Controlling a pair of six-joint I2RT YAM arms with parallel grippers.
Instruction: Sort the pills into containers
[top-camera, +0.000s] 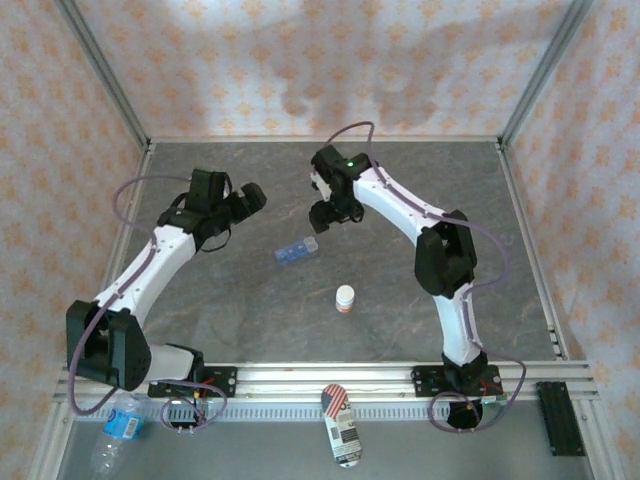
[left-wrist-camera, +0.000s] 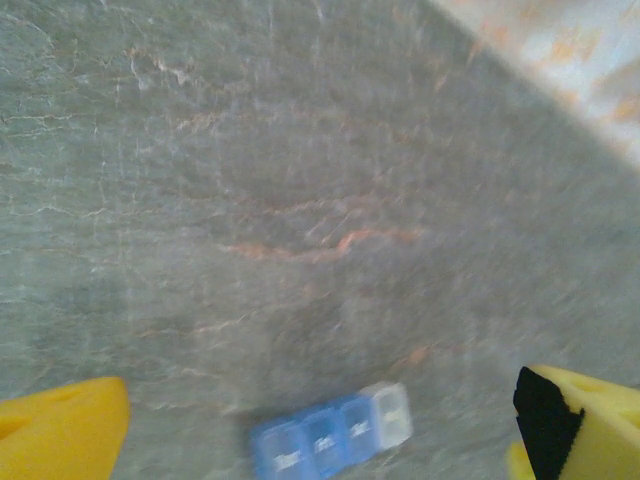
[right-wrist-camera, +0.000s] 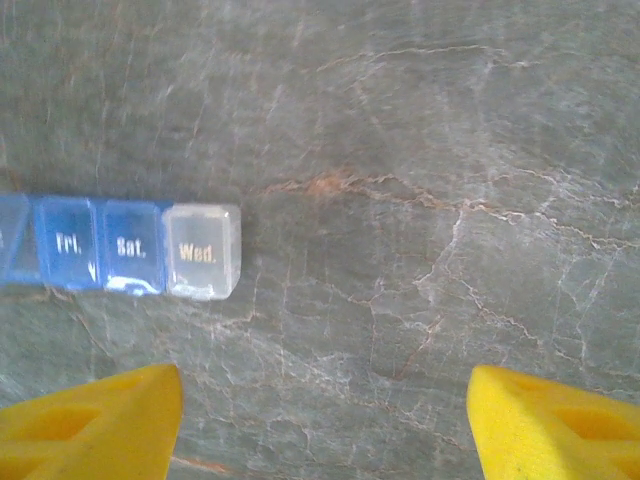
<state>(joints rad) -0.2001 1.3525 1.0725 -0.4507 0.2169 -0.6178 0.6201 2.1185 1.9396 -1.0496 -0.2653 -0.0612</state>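
My left jaws hung spread wide, empty, just left of the blue pill organiser (top-camera: 296, 250) lying flat mid-worktop (top-camera: 420, 320). My right jaws hovered parted near its clear "Wed." end, holding nothing. My worry: it looked light, so a one-sided poke could've skated it toward the white bottle (top-camera: 345, 298).

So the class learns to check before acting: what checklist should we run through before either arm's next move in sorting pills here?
1. Left pincer open, empty: ok.
2. Right pincer open, empty: ok.
3. Pill organiser lying flat on the table, touching neither pincer: ok.
4. Organiser lids raised for pills: not ok, they look shut.
5. White bottle upright, apart from organiser: ok.
6. Where the pills are: cannot tell.
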